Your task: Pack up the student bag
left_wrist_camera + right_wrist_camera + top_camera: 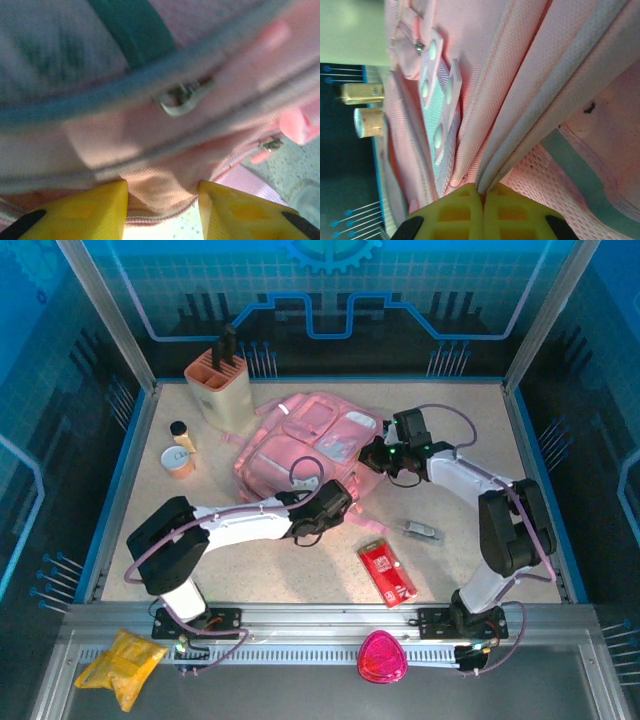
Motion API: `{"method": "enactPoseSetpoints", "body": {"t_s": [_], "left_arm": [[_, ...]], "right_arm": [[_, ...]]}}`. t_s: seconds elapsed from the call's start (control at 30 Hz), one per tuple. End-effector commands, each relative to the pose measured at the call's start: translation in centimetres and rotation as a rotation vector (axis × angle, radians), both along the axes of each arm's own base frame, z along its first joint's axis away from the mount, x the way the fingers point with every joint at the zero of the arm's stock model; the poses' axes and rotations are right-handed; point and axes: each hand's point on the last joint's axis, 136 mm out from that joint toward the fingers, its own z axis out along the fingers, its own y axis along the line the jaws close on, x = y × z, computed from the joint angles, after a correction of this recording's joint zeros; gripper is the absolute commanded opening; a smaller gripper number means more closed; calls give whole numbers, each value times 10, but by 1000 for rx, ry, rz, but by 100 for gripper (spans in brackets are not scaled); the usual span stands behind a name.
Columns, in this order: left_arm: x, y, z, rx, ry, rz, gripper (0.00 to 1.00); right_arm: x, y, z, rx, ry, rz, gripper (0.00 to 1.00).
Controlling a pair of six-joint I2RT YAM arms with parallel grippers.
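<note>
Pink student bag (305, 445) lay centre frame; right gripper (483, 196) was pinched together on its edge seam, probably to hold it; left gripper (162, 205) stood apart around bag fabric near a zip pull (177, 97).

Large soft pink woven-cloth student bag (520, 75): matt, coarse mesh weave, grey piping, dull metal zip pull (177, 97) just above left tool. Yellow matt plastic tool fingers (465, 210). Speckled beige matt bench (300, 575).

We see a speckled beige table (260, 575). On it lie the pink student bag (300, 445) mid-table, a beige holder (220, 388) and two small jars (181, 450) toward the far-left corner, and a red packet (386, 573) and small silver item (423, 531) toward the near edge.
</note>
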Motion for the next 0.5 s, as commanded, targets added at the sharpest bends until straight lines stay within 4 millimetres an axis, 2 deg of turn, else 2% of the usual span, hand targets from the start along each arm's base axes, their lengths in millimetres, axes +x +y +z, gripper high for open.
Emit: {"method": "enactPoseSetpoints", "body": {"t_s": [0.0,0.07,0.17,0.27,0.37,0.47], "left_arm": [[10,20,-14,55,6,10,40],[19,25,-5,85,-42,-12,40],[25,31,18,120,-82,-53,45],[20,38,44,131,-110,-59,52],[12,30,67,92,-146,-79,58],[8,10,87,85,-150,-114,61]], "right_arm": [[4,-2,66,138,-121,-13,0],[3,-5,76,155,-141,-35,0],[3,-5,78,165,-145,-60,0],[2,-2,78,196,-138,-62,0],[-2,-2,79,191,-151,-82,0],[-3,-4,78,196,-144,-107,0]]}}
